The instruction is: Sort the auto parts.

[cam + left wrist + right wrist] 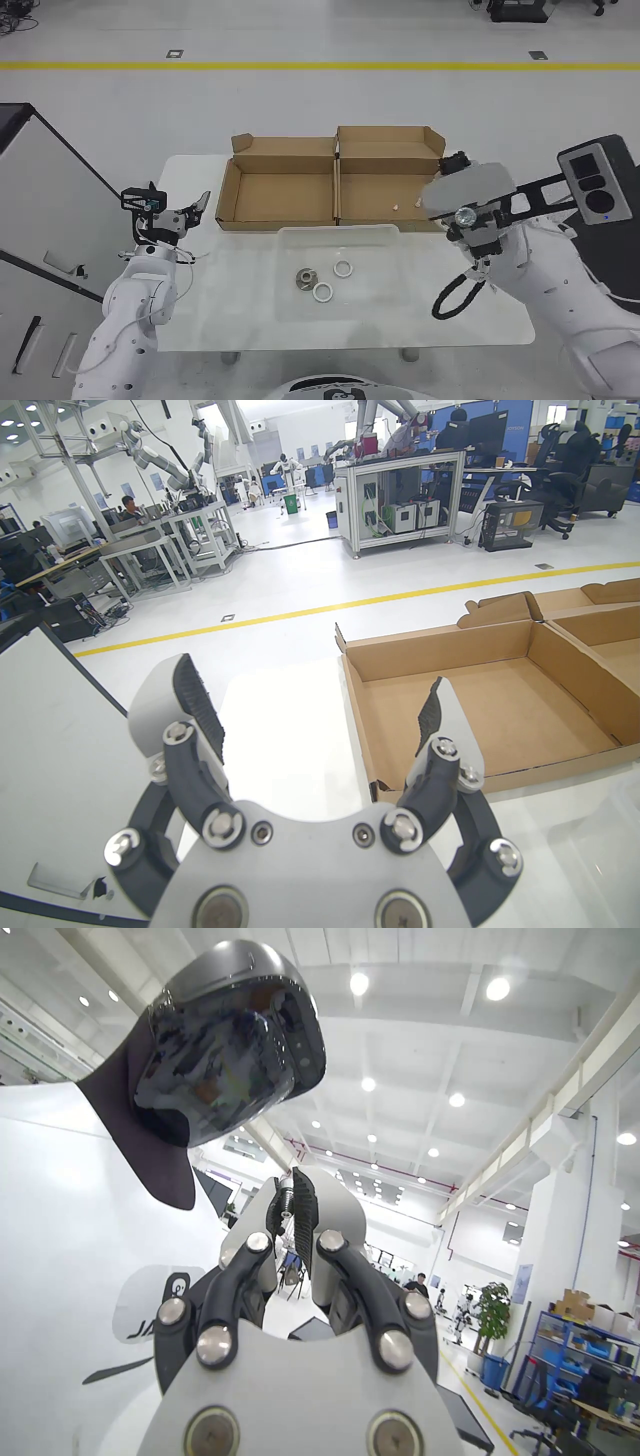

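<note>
A clear tray [385, 231] on the white table holds a grey metal flanged part [304, 278] and two white rings [343, 268] [323, 292]. Behind it stand two open cardboard boxes side by side: the left box [275, 197] [500, 710] looks bare, and the right box [375, 190] has small pale bits [400, 207] near its front wall. My left gripper [193, 210] [310, 680] hangs open, holding nothing, over the table's left end beside the left box. My right gripper [462, 200] [287, 1183] is raised at the right, tilted upward, shut on a small silver and black cylindrical part [285, 1200].
The table [400, 320] has bare white surface in front of the tray and at both ends. A white slanted panel [50, 170] stands off the table's left side. A yellow floor line [300, 66] runs behind the boxes.
</note>
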### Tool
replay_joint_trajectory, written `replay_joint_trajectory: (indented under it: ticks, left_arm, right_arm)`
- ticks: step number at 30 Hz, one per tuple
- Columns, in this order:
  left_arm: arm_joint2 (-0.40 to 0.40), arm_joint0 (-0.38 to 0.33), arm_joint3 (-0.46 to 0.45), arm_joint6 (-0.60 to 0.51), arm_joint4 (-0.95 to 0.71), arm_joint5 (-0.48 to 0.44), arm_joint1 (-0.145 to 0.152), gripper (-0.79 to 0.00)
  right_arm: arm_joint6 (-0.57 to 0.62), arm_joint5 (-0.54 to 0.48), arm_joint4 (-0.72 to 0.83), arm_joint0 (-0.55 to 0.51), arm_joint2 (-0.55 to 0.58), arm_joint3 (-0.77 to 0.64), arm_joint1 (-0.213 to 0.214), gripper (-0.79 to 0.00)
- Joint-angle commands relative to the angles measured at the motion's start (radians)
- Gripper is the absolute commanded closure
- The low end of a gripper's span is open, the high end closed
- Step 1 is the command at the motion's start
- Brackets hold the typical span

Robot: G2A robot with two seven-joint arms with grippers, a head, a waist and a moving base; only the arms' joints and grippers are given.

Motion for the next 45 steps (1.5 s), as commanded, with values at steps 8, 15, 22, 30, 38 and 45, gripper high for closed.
replay_joint_trajectory:
  ticks: [8, 15, 22, 30, 38, 45]
  left_arm:
    - [0.000, 0.000, 0.000, 0.000, 0.000, 0.000, 0.000, -0.785]
    - [0.000, 0.000, 0.000, 0.000, 0.000, 0.000, 0.000, -0.785]
    - [0.000, 0.000, 0.000, 0.000, 0.000, 0.000, 0.000, -0.785]
    - [0.000, 0.000, 0.000, 0.000, 0.000, 0.000, 0.000, -0.785]
    - [0.000, 0.000, 0.000, 0.000, 0.000, 0.000, 0.000, -0.785]
    - [0.000, 0.000, 0.000, 0.000, 0.000, 0.000, 0.000, -0.785]
  right_arm:
    - [0.000, 0.000, 0.012, -0.040, 0.020, -0.002, -0.047, 0.000]
    - [0.087, 0.005, -0.060, -0.043, 0.008, 0.036, -0.069, 0.000]
    - [0.192, 0.020, -0.040, -0.055, 0.017, 0.028, -0.080, 0.000]
    - [0.172, 0.016, 0.018, -0.080, 0.031, 0.006, -0.102, 0.000]
    - [0.111, 0.000, 0.033, -0.102, 0.042, -0.018, -0.130, 0.000]
    - [0.110, 0.000, 0.034, -0.103, 0.042, -0.017, -0.134, 0.000]
